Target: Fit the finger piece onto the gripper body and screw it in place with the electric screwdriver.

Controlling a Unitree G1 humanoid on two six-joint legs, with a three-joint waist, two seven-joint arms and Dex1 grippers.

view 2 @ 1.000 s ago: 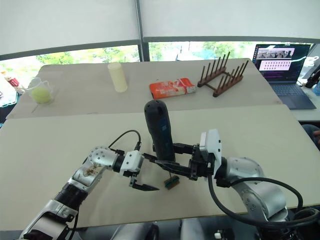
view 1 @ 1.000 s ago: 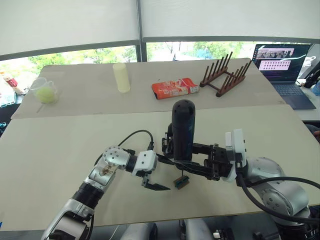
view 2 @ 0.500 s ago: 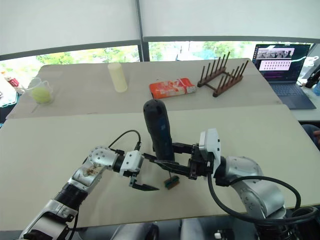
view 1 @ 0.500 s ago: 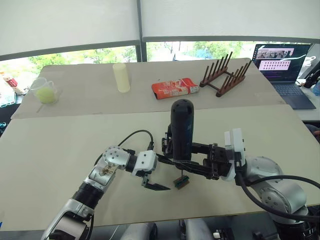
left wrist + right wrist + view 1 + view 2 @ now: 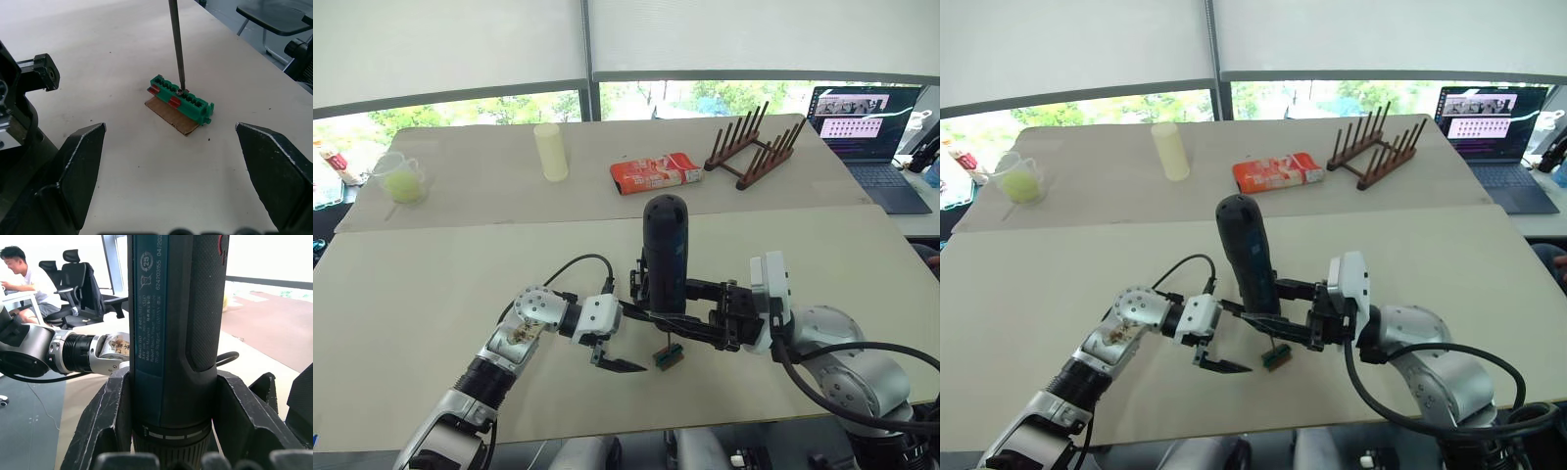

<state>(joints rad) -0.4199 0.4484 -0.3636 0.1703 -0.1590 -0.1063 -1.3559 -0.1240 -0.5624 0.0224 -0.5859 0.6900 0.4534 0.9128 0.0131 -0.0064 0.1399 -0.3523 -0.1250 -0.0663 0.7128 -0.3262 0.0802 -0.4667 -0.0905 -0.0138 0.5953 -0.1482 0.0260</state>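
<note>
Leftmost, far back on the table (image 5: 431, 294): clear cup (image 5: 401, 178) with something yellow-green inside, then a pale yellow cylinder (image 5: 550, 151). Left tool (image 5: 171, 181) released, fingers (image 5: 80, 161) spread wide, hovering just above the table beside a green terminal block (image 5: 182, 99) sitting on a bit of brown card (image 5: 171, 116). Screwdriver bit (image 5: 176, 46) comes down onto the top of that block, touching it. Right tool (image 5: 680, 318) clenched on the electric screwdriver (image 5: 665, 253), held nearly upright, slightly tilted, near the table's front middle. Behind: red-orange packet (image 5: 656, 172), wooden rack (image 5: 755, 147), laptop (image 5: 862, 127) far right. Finger piece and gripper body: cannot tell where.
</note>
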